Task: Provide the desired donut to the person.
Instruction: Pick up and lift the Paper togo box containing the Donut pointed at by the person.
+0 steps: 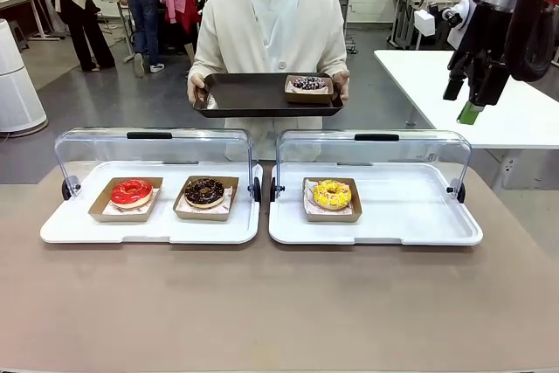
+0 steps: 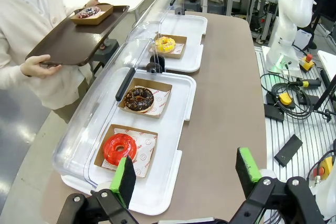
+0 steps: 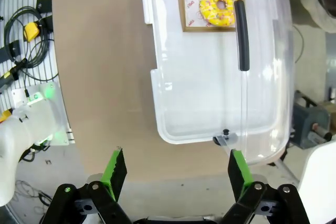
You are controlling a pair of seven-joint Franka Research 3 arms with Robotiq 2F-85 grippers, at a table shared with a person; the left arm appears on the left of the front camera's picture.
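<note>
- The person (image 1: 269,32) stands at the far side of the counter (image 1: 262,303), holding a dark tray (image 1: 253,93) level with both hands
- A sprinkled donut (image 1: 307,84) with dark icing sits in a brown box at the right end of the dark tray, near the person's hand
- On the counter, the left white tray (image 1: 70,229) carries a red donut (image 1: 131,191) and, just right of it, a chocolate donut (image 1: 204,191), each in its own brown box
- The right white tray (image 1: 410,207) carries a yellow donut (image 1: 332,194) in a box at its left part; the rest of that tray is bare
- Both trays have clear lids (image 1: 148,150) tipped up at the far edge
- The right claw (image 1: 461,102) hangs high over the right end of the counter, apart from everything; its green pads stand wide apart with nothing between them
- The left claw (image 2: 186,174) is also spread open and empty, above the left end of the counter near the red donut
</note>
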